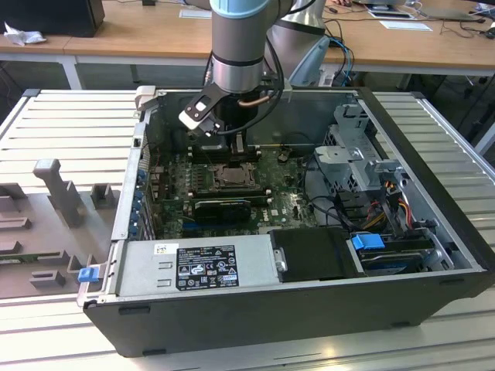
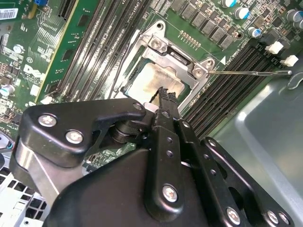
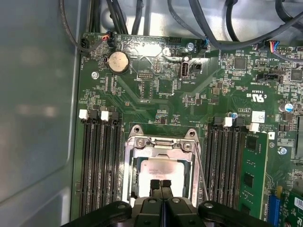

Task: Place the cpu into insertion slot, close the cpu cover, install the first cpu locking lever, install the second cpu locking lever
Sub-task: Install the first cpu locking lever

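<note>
The arm (image 1: 240, 39) runs off the exterior view at twelve o'clock, and the grey fixture (image 1: 46, 193) gets clipped at nine o'clock. Down in the case, the cpu (image 1: 232, 177) is too small to separate from the cpu cover (image 1: 218, 172). In both wrist views the gripper (image 3: 160, 182) masks the chip's near edge.

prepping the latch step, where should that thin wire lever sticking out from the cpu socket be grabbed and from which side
Probably near the free end of the locking lever, far from its pivot, where leverage is greatest. It is a thin straight rod reaching out over the memory slots, so come from above and pinch across it, not along its length.
</note>
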Controlling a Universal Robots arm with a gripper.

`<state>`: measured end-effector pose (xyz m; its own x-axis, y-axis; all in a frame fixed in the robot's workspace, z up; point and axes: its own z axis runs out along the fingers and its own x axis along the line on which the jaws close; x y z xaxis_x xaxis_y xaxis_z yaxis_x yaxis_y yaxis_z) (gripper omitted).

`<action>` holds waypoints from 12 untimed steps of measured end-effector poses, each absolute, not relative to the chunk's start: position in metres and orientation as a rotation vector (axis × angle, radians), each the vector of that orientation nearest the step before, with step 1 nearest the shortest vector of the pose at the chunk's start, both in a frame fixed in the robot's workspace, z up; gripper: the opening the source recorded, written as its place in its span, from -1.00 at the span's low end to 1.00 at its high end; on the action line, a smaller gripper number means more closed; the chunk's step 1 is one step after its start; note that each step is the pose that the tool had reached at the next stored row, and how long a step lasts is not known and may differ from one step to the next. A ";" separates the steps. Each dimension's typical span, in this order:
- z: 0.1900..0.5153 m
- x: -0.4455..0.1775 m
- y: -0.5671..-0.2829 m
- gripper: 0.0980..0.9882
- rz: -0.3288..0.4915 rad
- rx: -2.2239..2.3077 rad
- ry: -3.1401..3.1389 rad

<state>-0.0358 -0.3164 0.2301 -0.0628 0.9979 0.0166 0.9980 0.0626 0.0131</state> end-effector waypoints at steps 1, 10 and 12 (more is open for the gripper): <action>0.231 -0.036 -0.316 -0.98 -0.033 -2.148 -2.288; 0.233 -0.036 -0.316 -0.98 -0.033 -2.148 -2.288; 0.233 -0.036 -0.316 -0.98 -0.033 -2.148 -2.288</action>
<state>-0.0358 -0.3164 0.2332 -0.0628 0.9979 0.0166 0.9980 0.0626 0.0131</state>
